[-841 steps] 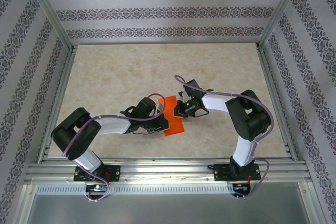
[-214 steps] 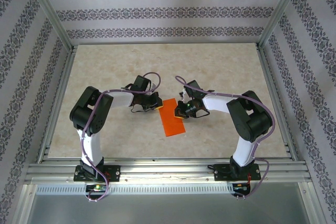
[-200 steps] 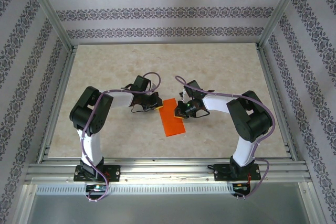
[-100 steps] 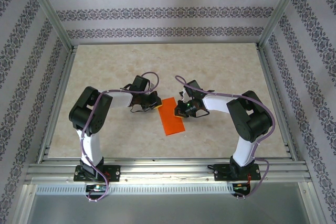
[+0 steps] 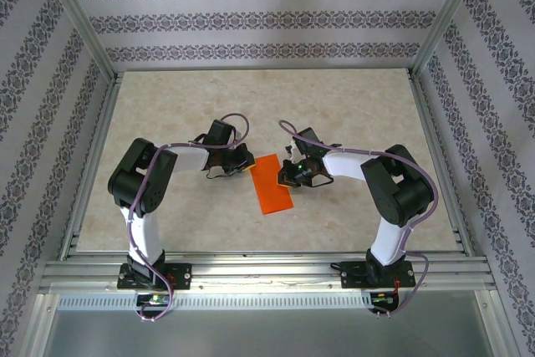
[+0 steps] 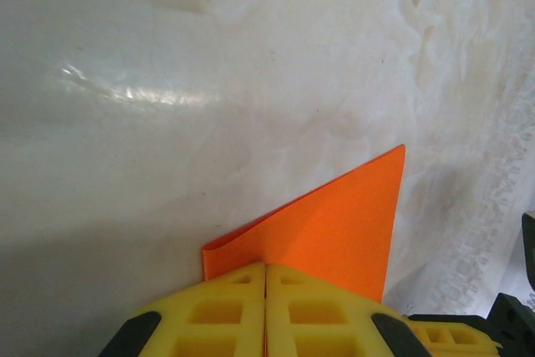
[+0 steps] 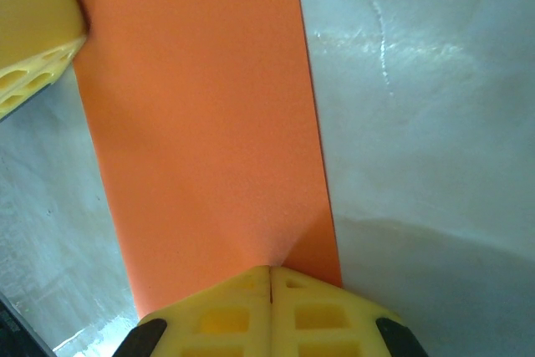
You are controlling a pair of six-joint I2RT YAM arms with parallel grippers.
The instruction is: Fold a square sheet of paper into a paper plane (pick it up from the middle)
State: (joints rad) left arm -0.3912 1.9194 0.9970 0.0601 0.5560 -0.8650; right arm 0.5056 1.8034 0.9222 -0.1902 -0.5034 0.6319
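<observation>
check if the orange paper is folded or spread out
Folded: the paper lies as a narrow rectangle, with a doubled edge at the left gripper.

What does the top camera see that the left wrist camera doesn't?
Top camera: the left gripper and right gripper at opposite sides of the whole orange paper, plus patterned walls. Left wrist camera: up close, yellow jaws shut, pressing on the paper's edge near a corner. Both: the orange paper and the marbled table.
</observation>
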